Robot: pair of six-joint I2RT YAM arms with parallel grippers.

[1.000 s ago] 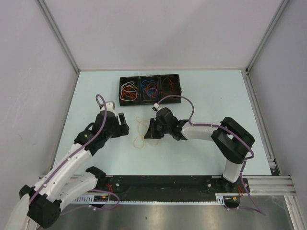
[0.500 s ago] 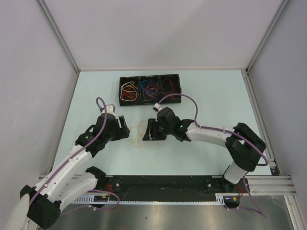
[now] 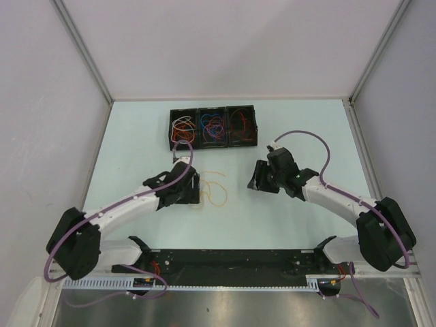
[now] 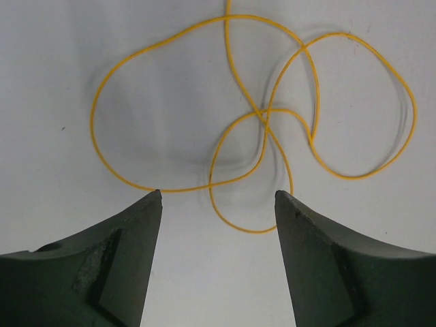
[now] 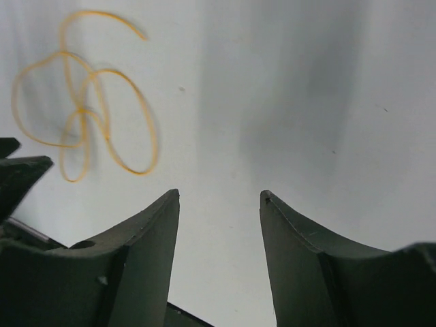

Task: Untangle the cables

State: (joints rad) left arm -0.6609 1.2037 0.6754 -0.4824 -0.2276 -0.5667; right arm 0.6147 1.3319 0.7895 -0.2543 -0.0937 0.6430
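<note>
One orange-yellow cable point(image 3: 212, 193) lies in loose crossing loops on the pale table, free of both grippers. My left gripper point(image 3: 193, 190) stands open just left of it. In the left wrist view the cable's loops point(image 4: 262, 112) spread right ahead of the open left gripper point(image 4: 218, 194), one small loop reaching between the tips. My right gripper point(image 3: 257, 178) is open and holds nothing, a short way right of the cable. The right wrist view has the cable point(image 5: 82, 112) at upper left, well clear of the right gripper point(image 5: 219, 194). More cables, red, blue and white, fill a black tray point(image 3: 197, 110).
The black tray has three compartments and sits at the back of the table, behind both grippers. Grey walls close in the table on the left, back and right. A tip of my left gripper's finger point(image 5: 20, 174) shows at the left edge of the right wrist view.
My right gripper opened, let go of the yellow cable and drew back to the right. The left arm swung in low beside the cable, which now lies flat on the table.
</note>
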